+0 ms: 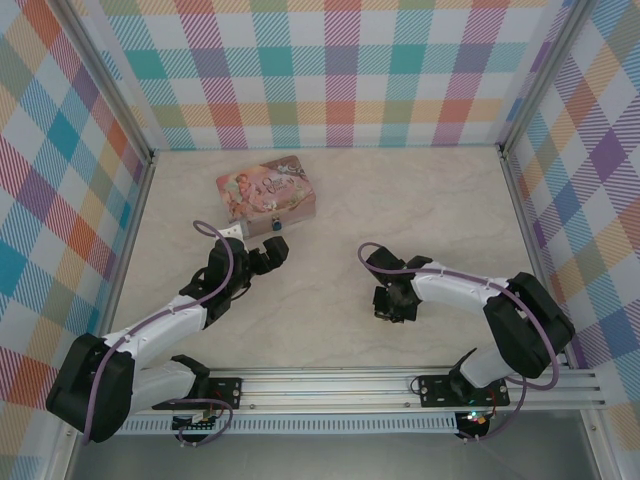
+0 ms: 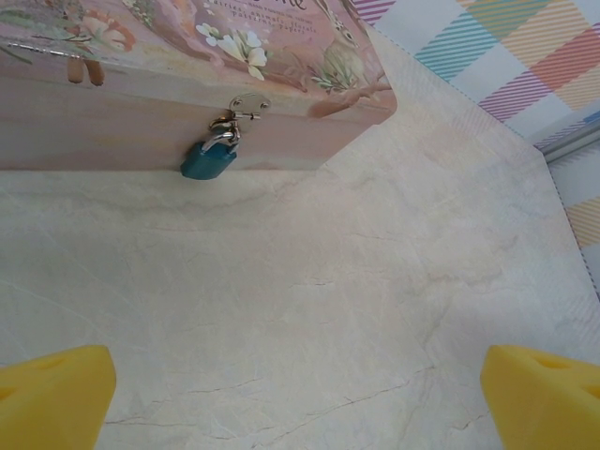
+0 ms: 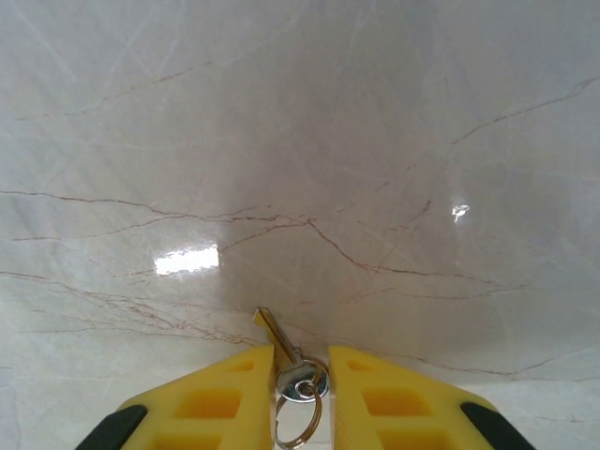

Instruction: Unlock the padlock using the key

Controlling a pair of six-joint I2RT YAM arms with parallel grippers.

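Marble worktop (image 1: 340,200) carries a pink picture box (image 1: 268,192) towards the back, left of centre. The left hand (image 2: 298,384), spread wide, faces the box front, where the teal padlock (image 2: 208,159) hangs from the hasp. Well apart, the right hand (image 3: 300,361) has its part-open fingers around the key (image 3: 277,337).

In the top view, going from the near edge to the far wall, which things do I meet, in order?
Rail → right gripper → left gripper → padlock → box → wall.
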